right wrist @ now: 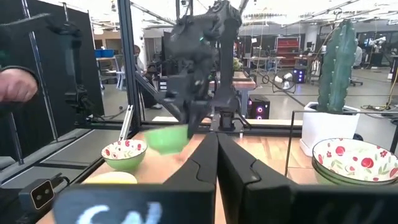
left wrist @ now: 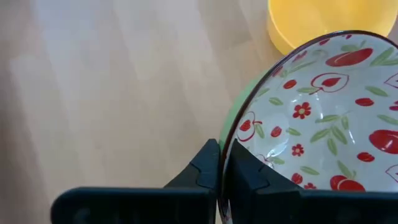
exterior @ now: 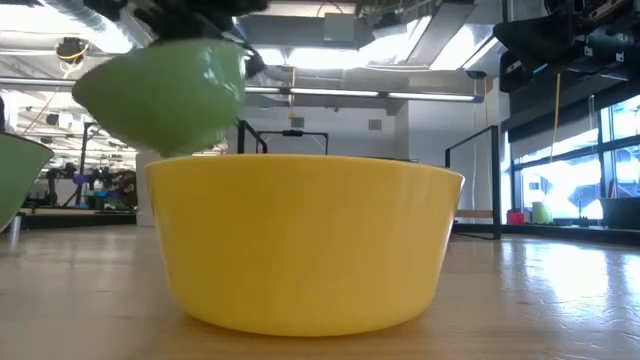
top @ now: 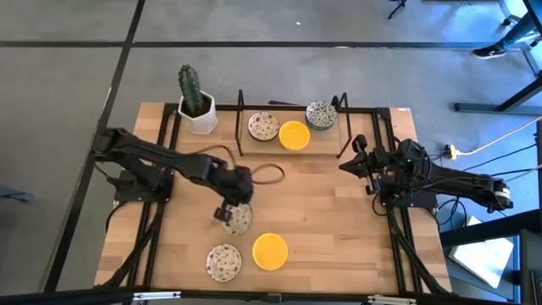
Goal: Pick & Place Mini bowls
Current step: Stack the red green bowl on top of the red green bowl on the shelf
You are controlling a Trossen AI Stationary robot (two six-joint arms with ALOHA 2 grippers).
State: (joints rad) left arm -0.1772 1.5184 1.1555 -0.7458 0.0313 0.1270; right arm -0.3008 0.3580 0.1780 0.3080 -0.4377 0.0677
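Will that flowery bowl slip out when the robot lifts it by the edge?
It might. The left gripper pinches only the thin rim of the bowl, which looks glossy and probably slippery. Held off the table by one edge, it could tilt or swing. It looks stiff and may chip if dropped.

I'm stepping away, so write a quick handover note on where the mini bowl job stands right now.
Left gripper: fingers shut on the rim of a red-floral white bowl with green outside, lifted above the wooden table.
Right gripper: idle at the right side.
Near front edge: another floral bowl and a plain yellow bowl.
At the back rack: several bowls, some stacked.
Left: set the held bowl down.
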